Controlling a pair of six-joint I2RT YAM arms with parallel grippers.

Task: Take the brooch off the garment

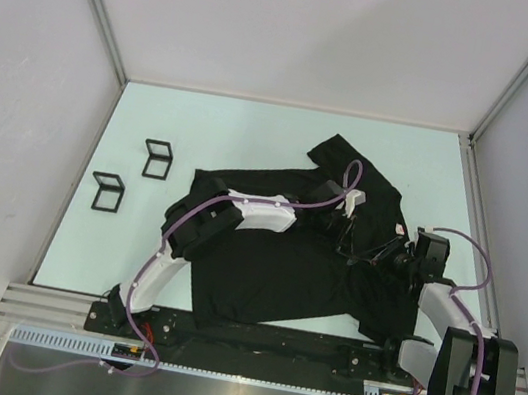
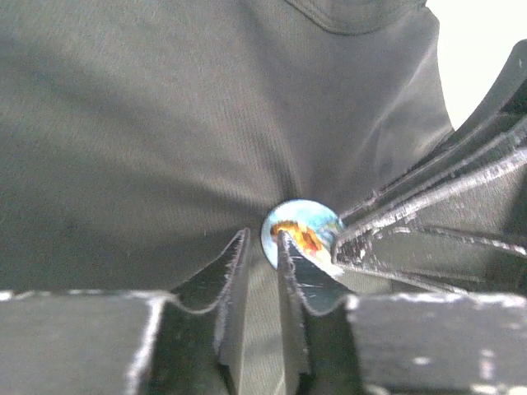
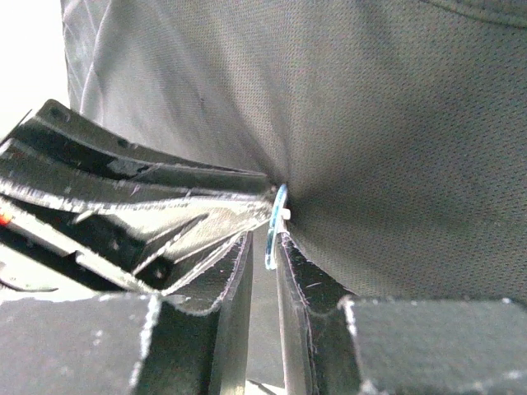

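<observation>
Brooch [image 2: 300,234] on garment [image 2: 165,123] sits at both jaws' tips, seemingly touching them.

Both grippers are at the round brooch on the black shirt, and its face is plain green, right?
Not green: the left wrist view shows the brooch is light blue with an orange patch. The left gripper and right gripper are at it.

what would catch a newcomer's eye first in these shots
A small round brooch, blue with an orange patch, sits pinned on the black T-shirt, and the cloth puckers around it. The left gripper and right gripper meet at it from opposite sides, fingertips at its rim. On the left of the table stand two black wire frames.
</observation>
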